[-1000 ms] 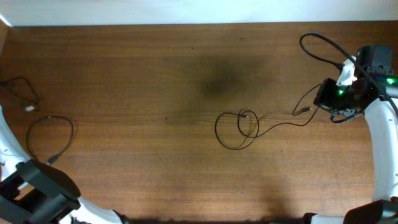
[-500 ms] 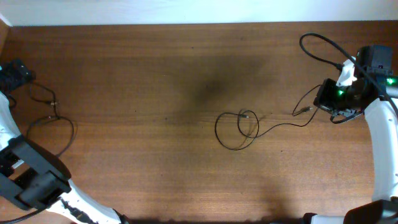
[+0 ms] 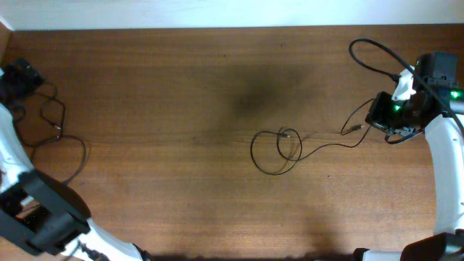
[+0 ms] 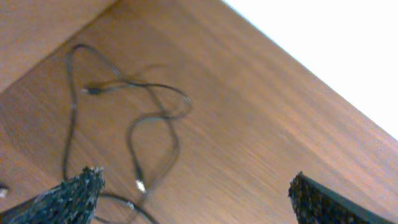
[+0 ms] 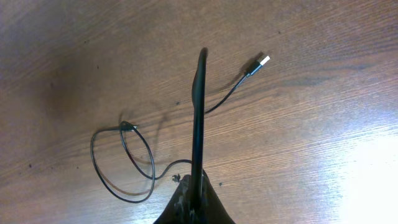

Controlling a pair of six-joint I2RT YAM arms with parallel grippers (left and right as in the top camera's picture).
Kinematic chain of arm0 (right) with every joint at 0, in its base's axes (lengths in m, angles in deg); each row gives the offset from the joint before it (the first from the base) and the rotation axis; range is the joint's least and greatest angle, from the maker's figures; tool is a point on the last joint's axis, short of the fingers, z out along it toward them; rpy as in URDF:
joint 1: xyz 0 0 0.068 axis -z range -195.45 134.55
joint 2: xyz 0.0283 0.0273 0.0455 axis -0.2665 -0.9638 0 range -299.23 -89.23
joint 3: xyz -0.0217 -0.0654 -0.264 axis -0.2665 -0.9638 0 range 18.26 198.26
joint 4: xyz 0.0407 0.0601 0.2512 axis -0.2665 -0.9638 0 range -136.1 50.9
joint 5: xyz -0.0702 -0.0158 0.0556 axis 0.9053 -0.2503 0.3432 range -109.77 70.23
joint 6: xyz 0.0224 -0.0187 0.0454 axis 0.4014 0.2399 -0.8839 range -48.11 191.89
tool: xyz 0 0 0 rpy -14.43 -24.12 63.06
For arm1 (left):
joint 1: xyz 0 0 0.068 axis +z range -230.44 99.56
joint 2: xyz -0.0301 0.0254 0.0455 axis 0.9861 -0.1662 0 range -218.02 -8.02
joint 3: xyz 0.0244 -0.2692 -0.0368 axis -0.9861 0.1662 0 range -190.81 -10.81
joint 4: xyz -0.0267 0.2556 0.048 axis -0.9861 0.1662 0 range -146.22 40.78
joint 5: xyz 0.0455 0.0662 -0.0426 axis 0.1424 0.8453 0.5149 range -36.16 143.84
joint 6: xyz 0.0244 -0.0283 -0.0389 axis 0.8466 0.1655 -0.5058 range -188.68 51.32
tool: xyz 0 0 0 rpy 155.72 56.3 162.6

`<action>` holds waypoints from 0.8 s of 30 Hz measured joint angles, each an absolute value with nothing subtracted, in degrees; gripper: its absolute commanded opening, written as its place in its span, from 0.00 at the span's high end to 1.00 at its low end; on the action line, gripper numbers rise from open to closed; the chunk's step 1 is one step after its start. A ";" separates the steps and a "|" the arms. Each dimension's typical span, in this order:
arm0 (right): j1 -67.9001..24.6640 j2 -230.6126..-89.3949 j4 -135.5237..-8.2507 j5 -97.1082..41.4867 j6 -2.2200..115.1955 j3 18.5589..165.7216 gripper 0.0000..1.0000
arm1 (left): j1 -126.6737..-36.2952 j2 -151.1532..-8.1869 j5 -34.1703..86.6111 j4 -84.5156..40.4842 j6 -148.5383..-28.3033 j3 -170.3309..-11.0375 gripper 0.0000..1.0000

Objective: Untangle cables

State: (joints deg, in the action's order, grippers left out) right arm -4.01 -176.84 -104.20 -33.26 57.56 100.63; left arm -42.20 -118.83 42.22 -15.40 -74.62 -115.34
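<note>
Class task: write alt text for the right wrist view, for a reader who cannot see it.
The right gripper, shut, pinches a thin black cable that rises straight up the middle of the frame. Beyond it on the wooden table, a silver-tipped plug lies at upper right and a loose loop at lower left.

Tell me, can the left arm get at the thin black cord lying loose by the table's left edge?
Probably yes. The left gripper stands open high above that thin black cord, and only bare wooden table lies around it.
</note>
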 measured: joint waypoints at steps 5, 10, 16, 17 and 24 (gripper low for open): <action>-13.56 -176.84 -97.89 -38.73 57.52 100.48 0.96 | -53.93 -107.59 35.51 -9.66 -74.77 -115.51 0.01; -26.68 -177.04 -81.27 -47.60 50.91 100.59 0.96 | -63.22 -108.03 28.97 -8.87 -73.68 -115.54 0.00; -32.08 -177.24 -76.84 -53.81 43.53 109.64 0.96 | -65.89 -108.03 27.44 -8.87 -72.78 -115.54 0.00; -32.08 -177.24 -79.07 -53.31 43.20 110.21 0.96 | -65.85 -108.03 27.44 -8.80 -72.78 -115.54 0.01; -37.17 -186.59 -95.63 -50.64 43.20 109.96 0.76 | -67.33 -108.03 27.42 -8.63 -72.76 -115.54 0.02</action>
